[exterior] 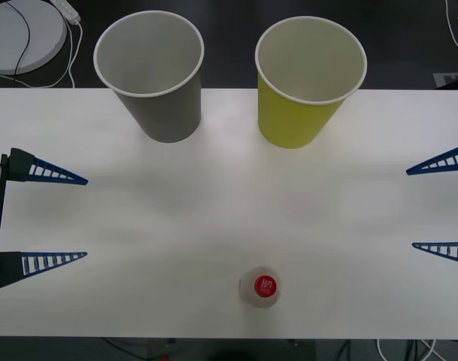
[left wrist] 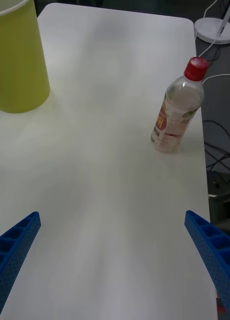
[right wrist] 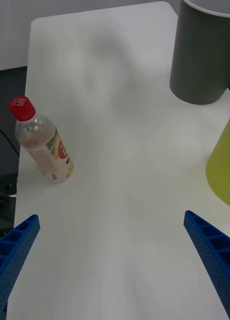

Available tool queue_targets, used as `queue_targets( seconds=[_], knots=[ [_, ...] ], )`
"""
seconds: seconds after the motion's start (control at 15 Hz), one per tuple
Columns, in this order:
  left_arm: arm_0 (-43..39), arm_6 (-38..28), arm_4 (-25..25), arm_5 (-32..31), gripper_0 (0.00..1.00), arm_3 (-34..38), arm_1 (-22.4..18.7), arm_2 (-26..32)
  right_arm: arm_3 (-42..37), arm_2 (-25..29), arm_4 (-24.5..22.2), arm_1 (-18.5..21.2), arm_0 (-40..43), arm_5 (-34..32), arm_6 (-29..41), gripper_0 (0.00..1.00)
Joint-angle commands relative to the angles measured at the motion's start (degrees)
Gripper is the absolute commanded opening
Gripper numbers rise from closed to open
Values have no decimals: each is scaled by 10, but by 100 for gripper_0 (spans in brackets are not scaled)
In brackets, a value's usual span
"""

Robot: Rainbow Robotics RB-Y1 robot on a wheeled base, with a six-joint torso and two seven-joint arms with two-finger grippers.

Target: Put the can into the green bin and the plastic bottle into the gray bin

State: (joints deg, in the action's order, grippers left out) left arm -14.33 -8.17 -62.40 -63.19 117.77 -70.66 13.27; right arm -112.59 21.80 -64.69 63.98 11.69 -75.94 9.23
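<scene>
The plastic bottle (exterior: 259, 287) (right wrist: 43, 148) (left wrist: 177, 113), clear with a red cap, stands upright near the table's front edge, a little right of centre. At the back of the table stand the gray bin (exterior: 155, 83) (right wrist: 204, 55) on the left and the green bin (exterior: 304, 86) (right wrist: 224, 167) (left wrist: 18, 57) on the right, both upright. My left gripper (exterior: 57, 218) (left wrist: 112, 250) is open at the left edge of the table, holding nothing. My right gripper (exterior: 438, 204) (right wrist: 112, 250) is open at the right edge, holding nothing. The can is out of view.
The white table (exterior: 213, 210) has its front edge just before the bottle. A round white lamp base (exterior: 18, 34) with cables lies on the floor behind the table's left corner. More cables hang below the front edge.
</scene>
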Motion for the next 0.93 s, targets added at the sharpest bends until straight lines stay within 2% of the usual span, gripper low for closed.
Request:
queue_targets(
  seconds=[0.07,0.67,0.93],
  knots=[
    [0,0,0,0,100,0,0,0,0,0,0,0,0,0,0,100],
    [0,0,0,0,100,0,0,0,7,-2,25,-1,6,1,-14,100],
    [0,0,0,0,100,0,0,0,47,-7,52,-12,17,-9,-106,100]
  ],
)
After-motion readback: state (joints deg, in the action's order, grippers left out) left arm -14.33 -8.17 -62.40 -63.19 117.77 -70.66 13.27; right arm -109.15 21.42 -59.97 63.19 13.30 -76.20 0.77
